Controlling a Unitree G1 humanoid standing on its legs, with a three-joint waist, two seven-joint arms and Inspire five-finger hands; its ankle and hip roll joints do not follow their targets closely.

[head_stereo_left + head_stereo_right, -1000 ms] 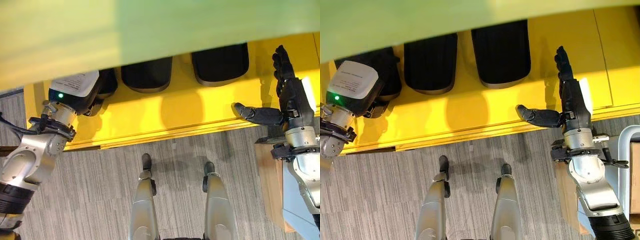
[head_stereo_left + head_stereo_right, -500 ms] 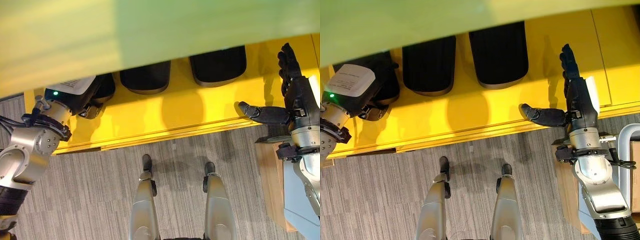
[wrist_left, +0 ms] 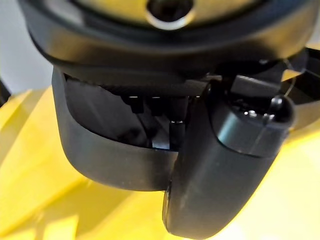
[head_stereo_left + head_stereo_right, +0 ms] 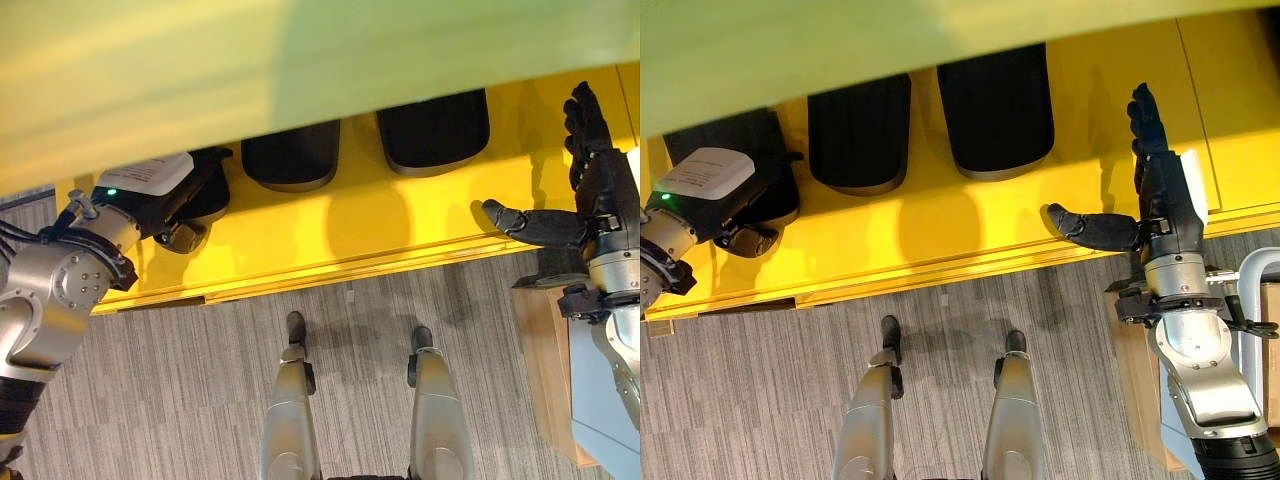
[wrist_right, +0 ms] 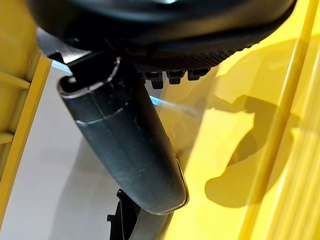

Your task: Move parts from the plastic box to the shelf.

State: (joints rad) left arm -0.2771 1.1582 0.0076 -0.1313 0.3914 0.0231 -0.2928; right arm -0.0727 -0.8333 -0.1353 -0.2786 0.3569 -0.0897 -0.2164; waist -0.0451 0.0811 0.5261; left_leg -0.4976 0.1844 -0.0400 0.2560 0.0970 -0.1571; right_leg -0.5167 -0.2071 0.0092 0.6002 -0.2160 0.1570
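on shelf (image 4: 970,235), left robot hand (image 4: 735,215) touches part (image 4: 750,150).

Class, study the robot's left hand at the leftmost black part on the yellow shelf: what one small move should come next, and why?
Probably draw the open left hand back. The leftmost black part already lies on the yellow shelf beside two other black parts, with the fingers spread open at its near end. The right hand hovers open, holding nothing.

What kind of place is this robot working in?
Probably a workshop or small parts store: a yellow shelf holds a row of black ribbed parts, the floor is grey carpet, and the left hand is open at one part.
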